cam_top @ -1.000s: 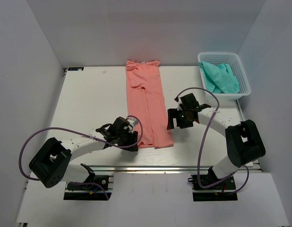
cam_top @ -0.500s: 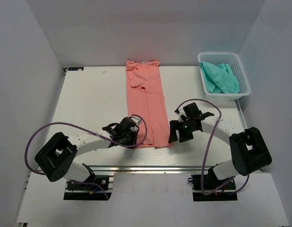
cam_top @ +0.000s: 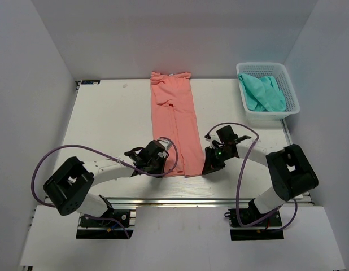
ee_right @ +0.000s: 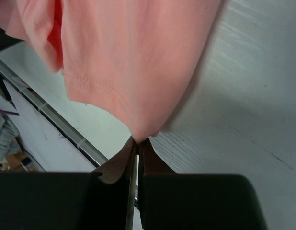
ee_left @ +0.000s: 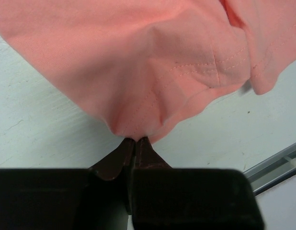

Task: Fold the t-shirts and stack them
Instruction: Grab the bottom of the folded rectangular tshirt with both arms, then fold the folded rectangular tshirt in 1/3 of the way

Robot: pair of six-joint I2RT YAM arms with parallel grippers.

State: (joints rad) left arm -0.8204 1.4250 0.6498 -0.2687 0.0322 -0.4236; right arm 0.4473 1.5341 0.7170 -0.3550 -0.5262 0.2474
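Note:
A salmon-pink t-shirt lies as a long narrow strip down the middle of the white table, collar at the far end. At its near left corner my left gripper is shut on the hem, the cloth bunching up from the tips. My right gripper is shut on the near right corner, where the pink fabric rises from its pinched tips. A teal-green t-shirt is crumpled in the basket.
The white lattice basket stands at the far right corner of the table. A metal rail runs along the table's near edge, just behind both grippers. Grey walls close in the left, back and right sides.
Both grippers have moved in to the near hem corners of the pink t-shirt and shut on them; a second ago they stood open beside the cloth.

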